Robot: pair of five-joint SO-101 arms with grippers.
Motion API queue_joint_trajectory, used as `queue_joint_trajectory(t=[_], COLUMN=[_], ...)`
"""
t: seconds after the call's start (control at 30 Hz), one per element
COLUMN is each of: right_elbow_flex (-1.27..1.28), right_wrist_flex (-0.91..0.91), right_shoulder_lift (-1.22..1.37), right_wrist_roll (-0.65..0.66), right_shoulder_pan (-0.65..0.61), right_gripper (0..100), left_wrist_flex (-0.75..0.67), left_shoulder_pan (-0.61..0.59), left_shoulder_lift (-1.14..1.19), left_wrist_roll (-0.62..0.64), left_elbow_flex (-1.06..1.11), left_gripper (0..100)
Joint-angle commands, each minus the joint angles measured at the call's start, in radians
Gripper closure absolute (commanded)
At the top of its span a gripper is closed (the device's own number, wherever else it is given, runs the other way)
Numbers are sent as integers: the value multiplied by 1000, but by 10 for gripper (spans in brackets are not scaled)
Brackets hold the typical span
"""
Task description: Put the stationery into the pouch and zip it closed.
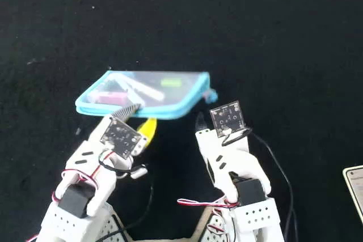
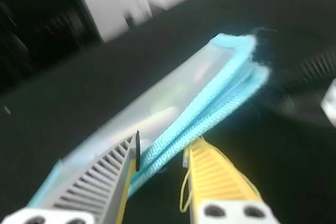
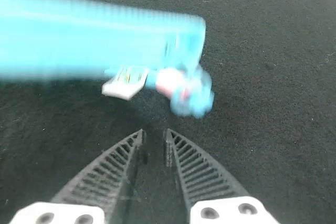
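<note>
The left gripper (image 1: 139,118) sat at the near edge of the pouch (image 1: 153,86), its jaws closed on the blue zip band. The pouch was held up off the table (image 1: 272,43), left of centre. Through its clear side the stationery (image 1: 110,97) showed, a pink piece, a white one and a green one, so the filling looked done. At the pouch's right end was the pull (image 1: 211,96). Just beside it hung the right gripper (image 1: 201,122), its jaws a narrow slit apart with nothing in them. A card (image 1: 355,182) lay at the table's far right edge, well apart.

The zipping seemed to be what was left, though I could not tell how much of the zip was already closed.

The high view gave the layout and the contents. The left wrist view showed the zip band passing between the grey and yellow fingers (image 2: 210,177), and the band's two layers standing slightly apart at the far end. The right wrist view showed the pull close ahead of the empty jaws, with a small white tag (image 3: 123,85) beside it.
</note>
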Motion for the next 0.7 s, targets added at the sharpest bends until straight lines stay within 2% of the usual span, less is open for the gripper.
queue_joint_trajectory(t=[0.0, 0.1, 0.2, 0.3, 0.43, 0.67], right_elbow_flex=[2, 2, 2, 2, 2, 2], right_wrist_flex=[-6, -6, -6, -6, -6, -6], right_shoulder_lift=[-7, -7, -7, -7, -7, -7], right_wrist_roll=[6, 6, 6, 6, 6, 6], right_shoulder_pan=[-9, -11, -11, -12, -12, -9], right_gripper=[942, 942, 942, 942, 942, 942], left_wrist_flex=[-304, -373, -358, -229, -140, 61], left_shoulder_pan=[-51, -53, -58, -61, -61, -1], left_shoulder_lift=[-5, -5, -2, 25, 71, 157], left_wrist_roll=[40, 38, 43, 44, 41, 40], left_elbow_flex=[64, 130, 174, 145, 67, -254], left_gripper=[859, 873, 855, 841, 841, 841])
